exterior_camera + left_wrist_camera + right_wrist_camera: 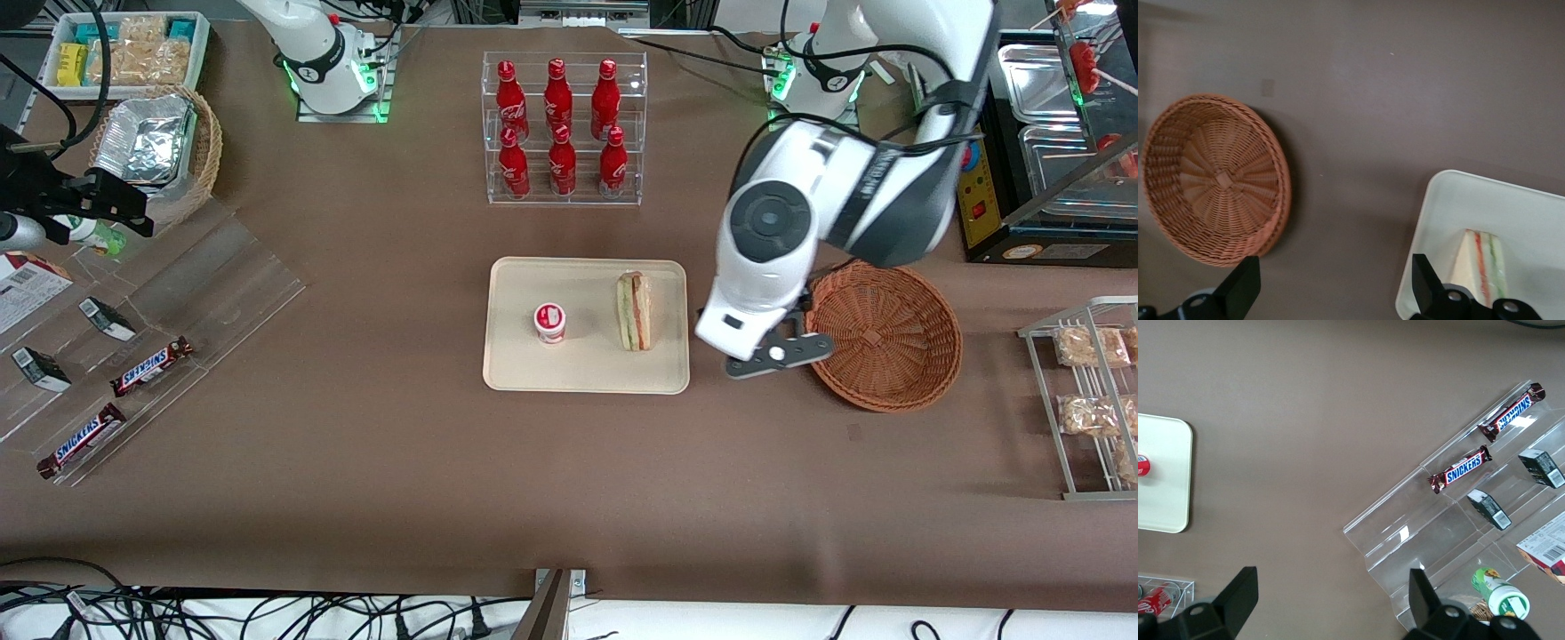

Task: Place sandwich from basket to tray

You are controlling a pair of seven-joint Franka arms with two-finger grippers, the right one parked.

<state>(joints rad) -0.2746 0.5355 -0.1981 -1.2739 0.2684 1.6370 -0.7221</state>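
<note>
The wrapped wedge sandwich (pixel 634 310) (pixel 1481 265) lies on the beige tray (pixel 587 373) (pixel 1451 207), beside a small red-lidded cup (pixel 549 323). The reddish-brown wicker basket (pixel 885 333) (pixel 1215 180) stands beside the tray toward the working arm's end and holds nothing. My left gripper (pixel 760 356) (pixel 1335 290) hangs over the bare table between tray and basket, open, with nothing between its fingers (pixel 1241 287).
A clear rack of red cola bottles (pixel 562 124) stands farther from the front camera than the tray. A wire rack of snack bags (pixel 1089 391) sits at the working arm's end. A clear stepped stand with Snickers bars (pixel 151 366) (pixel 1459 469) lies toward the parked arm's end.
</note>
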